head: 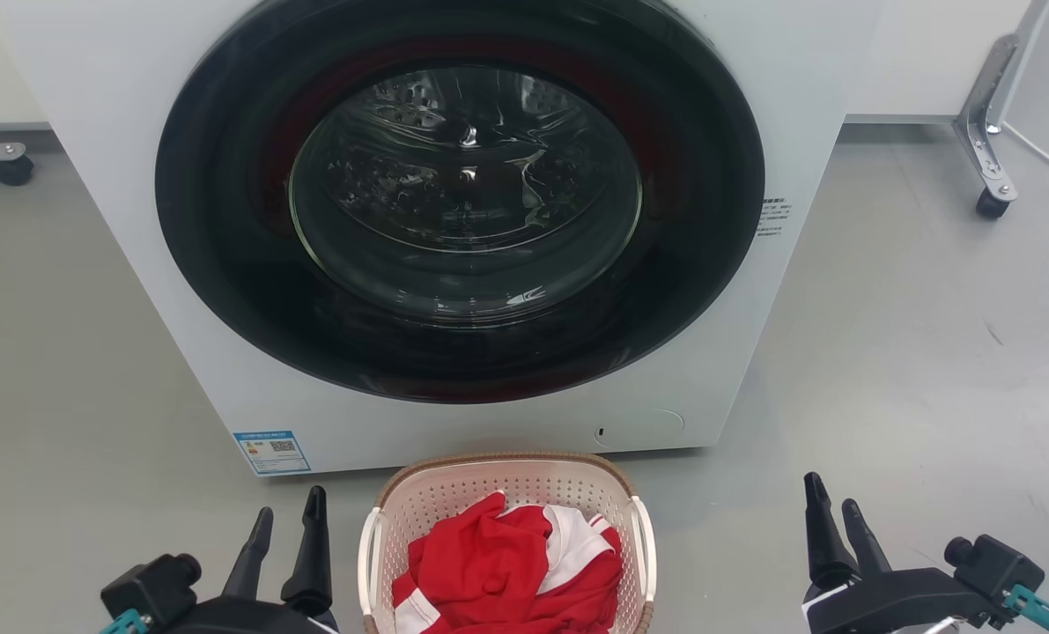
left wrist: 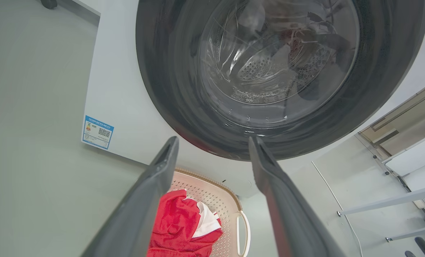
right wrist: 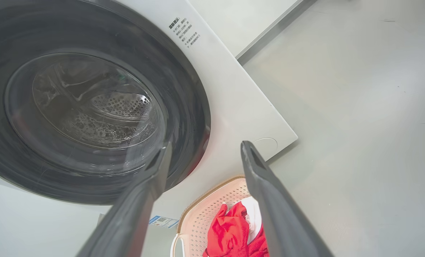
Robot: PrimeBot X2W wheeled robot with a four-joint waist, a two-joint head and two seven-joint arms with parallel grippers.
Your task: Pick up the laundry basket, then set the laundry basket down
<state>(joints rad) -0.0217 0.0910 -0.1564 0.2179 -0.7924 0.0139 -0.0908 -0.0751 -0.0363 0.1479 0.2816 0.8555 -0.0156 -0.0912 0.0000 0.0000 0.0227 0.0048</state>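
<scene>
The laundry basket (head: 454, 497) sits on the floor just in front of the washer, cream-pink and perforated, with a brown rim and white side handles. Red and white clothes (head: 511, 563) lie inside it. My left gripper (head: 291, 513) hangs open to the basket's left, apart from it. My right gripper (head: 835, 502) hangs open further off on the basket's right. The left wrist view has the basket (left wrist: 217, 194) low between my left gripper's (left wrist: 214, 142) fingers. In the right wrist view the basket (right wrist: 212, 210) lies between my right gripper's (right wrist: 205, 146) fingers.
The white front-loading washer (head: 797, 106) with its shut round dark door (head: 462, 194) stands close behind the basket. A caster leg (head: 986, 141) stands at the far right and another caster (head: 9, 167) at the far left. Grey floor spreads on both sides.
</scene>
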